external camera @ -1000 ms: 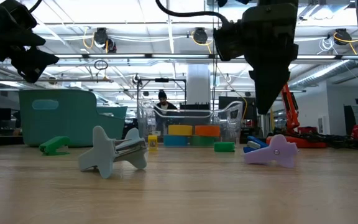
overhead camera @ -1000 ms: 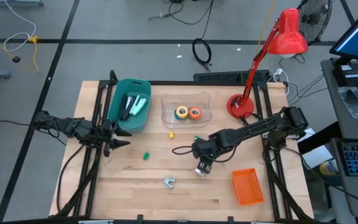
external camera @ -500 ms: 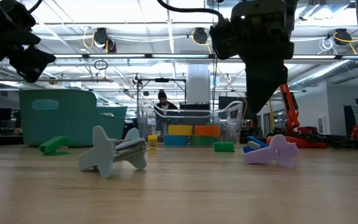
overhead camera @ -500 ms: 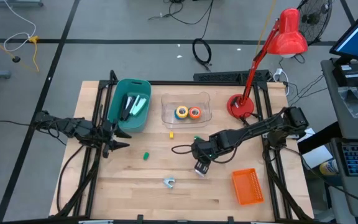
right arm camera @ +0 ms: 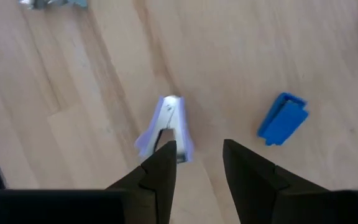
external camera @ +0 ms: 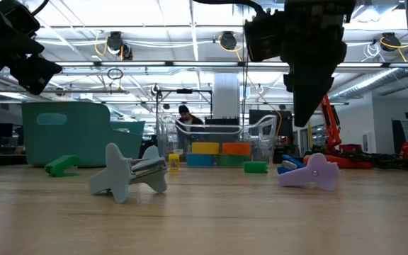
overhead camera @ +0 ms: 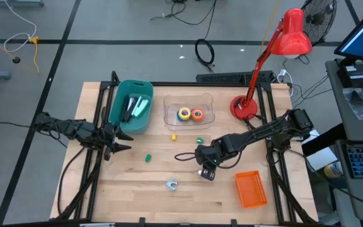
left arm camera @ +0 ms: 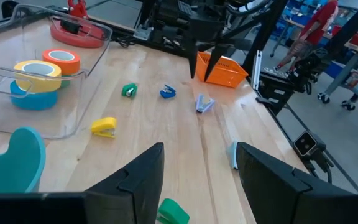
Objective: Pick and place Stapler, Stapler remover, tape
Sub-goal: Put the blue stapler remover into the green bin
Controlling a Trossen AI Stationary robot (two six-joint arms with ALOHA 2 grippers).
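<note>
- Your right gripper (right arm camera: 194,162) hangs above the table (overhead camera: 137,189), fingers parted and empty, with the lilac staple remover (right arm camera: 166,124) lying just past its fingertips.
- A small blue stapler (right arm camera: 282,117) lies nearby.
- Your left gripper (left arm camera: 197,180) waits, fingers spread wide, beside the teal bin (overhead camera: 131,107).
- Yellow (left arm camera: 37,70), orange (left arm camera: 61,57) and blue (left arm camera: 30,98) tape rolls sit in the clear tray (overhead camera: 169,116).

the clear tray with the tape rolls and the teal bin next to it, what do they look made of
The clear tray looks like glossy transparent plastic: the tape rolls show straight through its walls, and its rim catches light. The teal bin looks like opaque moulded plastic with a matte, even colour and rounded corners. Neither can be confirmed by look alone.
</note>
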